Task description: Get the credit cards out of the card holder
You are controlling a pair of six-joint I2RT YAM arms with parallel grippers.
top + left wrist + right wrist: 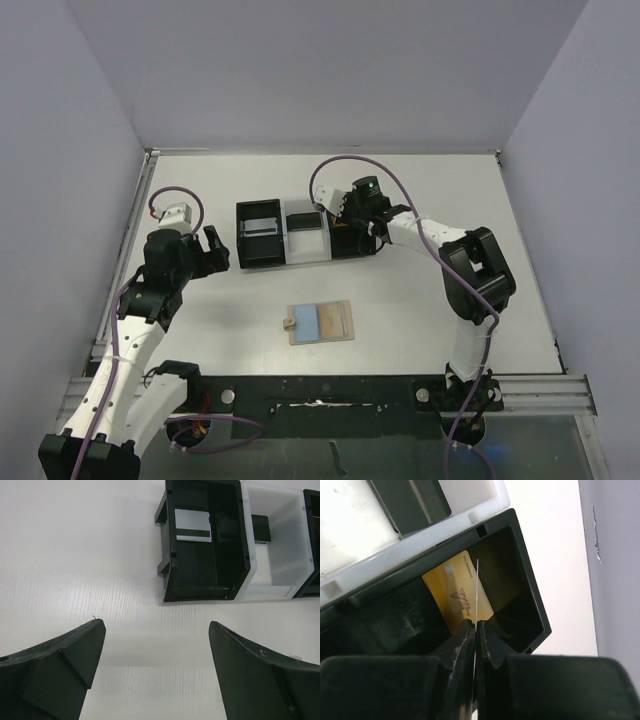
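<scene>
- The right gripper hangs over the right-hand black compartment of the tray; its fingers are pressed together on a thin card, which the wrist view shows edge-on as a pale line rising from between the tips.
- Beneath that card a gold card sits inside the same compartment (the letters "VIP" show on its face); whether the two cards touch cannot be told.
- The left gripper is above the bare table, just off the tray's left end; its fingers stand wide apart with nothing between them.
- In the left black compartment a silver card with a dark stripe sits at the far end; in the white middle compartment a dark card rests against the far wall.
- The card holder lies flat on the table toward the near edge, between the two arms and well apart from the tray; neither gripper touches it.
- A light blue-grey card lies across the holder's middle, with tan showing on either side of it; whether it is tucked into a slot or merely lying on top cannot be told from the overhead view.
</scene>
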